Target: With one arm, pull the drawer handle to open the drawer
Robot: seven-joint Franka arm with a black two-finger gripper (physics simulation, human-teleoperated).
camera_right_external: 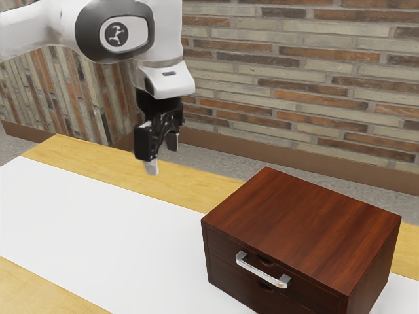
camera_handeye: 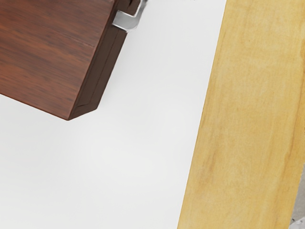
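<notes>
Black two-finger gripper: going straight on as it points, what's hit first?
The gripper points down; likely the white table surface first, beside the dark wooden drawer cabinet. Depth unclear.

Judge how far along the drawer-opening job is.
Done: nothing; the drawer sits flush in the cabinet. In hand: the gripper hangs open above the table, apart from the handle. Left: reach the handle, grip it, pull.

I log the drawer box [camera_right_external: 308, 216] as dark satin wood, its handle [camera_right_external: 262, 269] as shiny metal, the table [camera_right_external: 91, 163] as pale matt wood.
</notes>
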